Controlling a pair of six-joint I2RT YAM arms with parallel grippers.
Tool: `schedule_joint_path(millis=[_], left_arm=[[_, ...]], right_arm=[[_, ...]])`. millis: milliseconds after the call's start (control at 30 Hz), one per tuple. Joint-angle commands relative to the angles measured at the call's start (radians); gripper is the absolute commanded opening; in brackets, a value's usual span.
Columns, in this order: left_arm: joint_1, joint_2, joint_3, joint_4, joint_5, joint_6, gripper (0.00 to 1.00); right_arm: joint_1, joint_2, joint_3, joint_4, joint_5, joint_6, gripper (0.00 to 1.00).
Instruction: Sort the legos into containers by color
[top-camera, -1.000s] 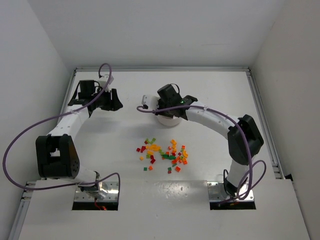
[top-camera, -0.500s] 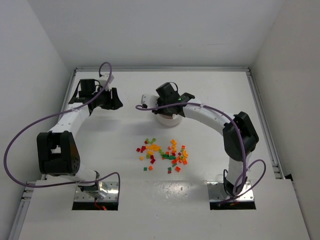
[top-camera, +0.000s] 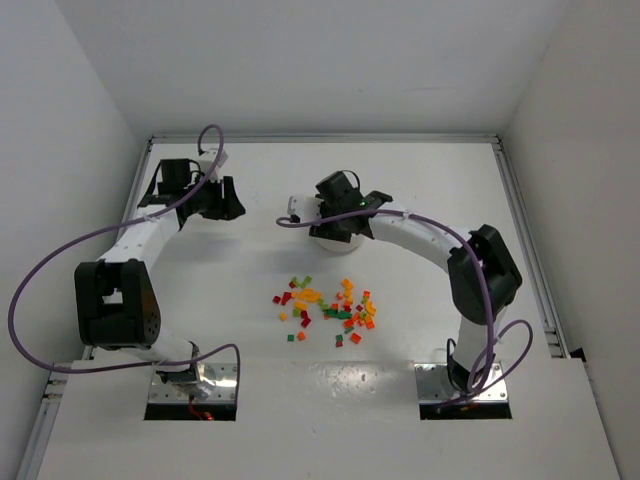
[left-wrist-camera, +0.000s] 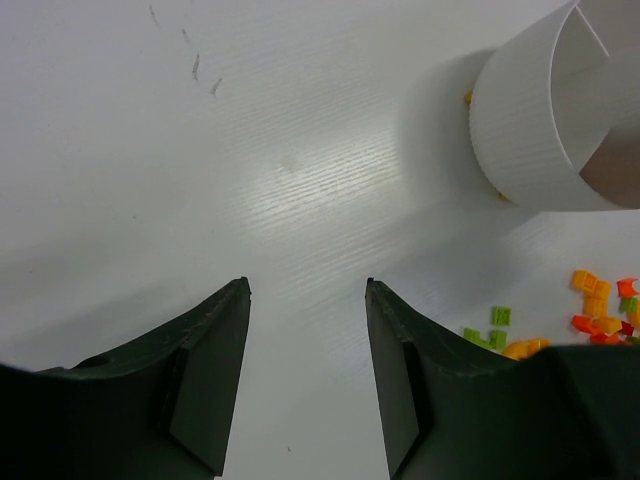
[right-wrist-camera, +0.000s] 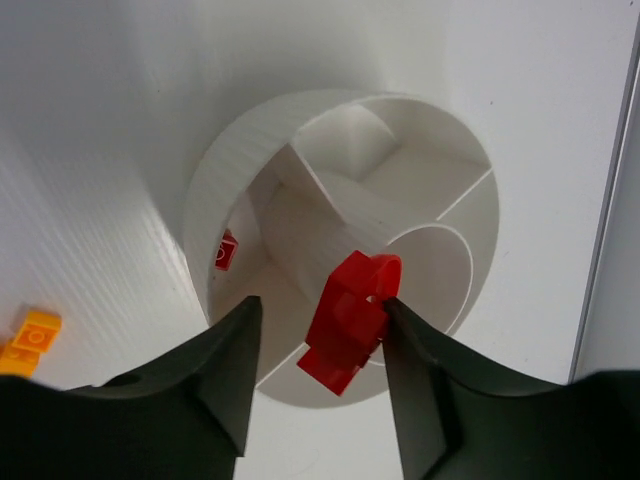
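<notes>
Fingers of the right gripper (right-wrist-camera: 320, 305) have spread apart since a moment ago. The red brick (right-wrist-camera: 345, 320) now only leans on one finger, right above the white dish (right-wrist-camera: 235, 170). I think it is being dropped there, since another red brick (right-wrist-camera: 226, 250) already lies in one part of the dish. The loose bricks (top-camera: 325, 310) wait in a pile on the table (top-camera: 200, 300). The left gripper (left-wrist-camera: 307, 290) hangs half wide and holds nothing, out of the way.

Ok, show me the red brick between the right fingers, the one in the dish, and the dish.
red brick between the fingers (right-wrist-camera: 345, 322): right wrist view, middle.
red brick in the dish (right-wrist-camera: 226, 251): right wrist view, its face.
dish (right-wrist-camera: 205, 190): right wrist view, outer wall.
</notes>
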Motion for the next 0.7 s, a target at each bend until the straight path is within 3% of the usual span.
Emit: schedule_joint_path(millis=[0,233,367,433,500,567,667], left_arm=[[0.014,-0.003,0.038,0.024,0.012,-0.013,0.56],[0.014,-0.003,0.038,0.024,0.012,-0.013,0.56],[0.014,-0.003,0.038,0.024,0.012,-0.022,0.56],[0.014,-0.003,0.038,0.024,0.012,-0.022,0.56],[0.014,-0.003,0.038,0.024,0.012,-0.022,0.56],[0.014,-0.003,0.038,0.024,0.012,-0.022,0.56],[0.014,-0.003,0.038,0.024,0.012,-0.022,0.56]], right_arm=[[-0.004,-0.048,-0.032,0.001,0.013,0.008,0.53],[-0.004,-0.083,-0.052,0.012,0.013,0.017,0.54],[-0.004,-0.123,-0.071,0.022,-0.007,0.027,0.41],[-0.004,-0.138,-0.081,0.032,-0.025,0.027,0.25],[-0.004,-0.152,-0.082,0.041,-0.025,0.027,0.16],[-0.004,-0.161,-0.082,0.041,-0.034,0.027,0.1],[-0.004,-0.162,-0.082,0.019,-0.044,0.027,0.09]])
